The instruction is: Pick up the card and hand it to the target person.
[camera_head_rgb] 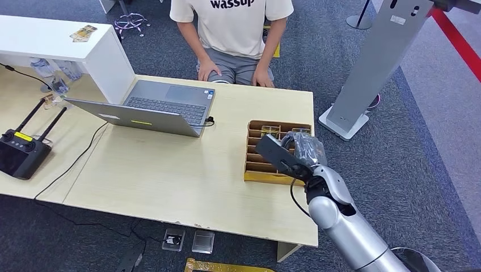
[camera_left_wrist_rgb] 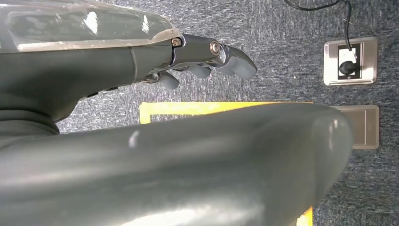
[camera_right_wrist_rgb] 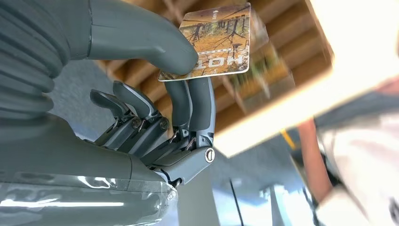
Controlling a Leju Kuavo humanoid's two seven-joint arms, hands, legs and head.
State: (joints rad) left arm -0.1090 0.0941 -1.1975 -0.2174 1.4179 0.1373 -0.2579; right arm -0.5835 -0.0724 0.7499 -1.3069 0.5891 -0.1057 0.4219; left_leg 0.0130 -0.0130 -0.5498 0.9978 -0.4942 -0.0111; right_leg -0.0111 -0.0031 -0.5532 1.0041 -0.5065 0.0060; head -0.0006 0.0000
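Over wooden tray (camera_head_rgb: pixel 252 168) on pale table (camera_head_rgb: pixel 170 170), right hand (camera_right_wrist_rgb: pixel 155 108) fingers (camera_right_wrist_rgb: pixel 200 101) pinch card (camera_right_wrist_rgb: pixel 214 42); left hand (camera_left_wrist_rgb: pixel 188 59) fingers loosely apart, empty, above grey carpet (camera_left_wrist_rgb: pixel 282 47).

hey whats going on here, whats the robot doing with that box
The robot's right hand pinches a card between its thumb and fingers, over the slotted wooden box near the table's edge. A person sits across the table, hands on knees, beside an open laptop. The card is picked up but not yet handed over. The left hand hangs low over the carpet, holding nothing.
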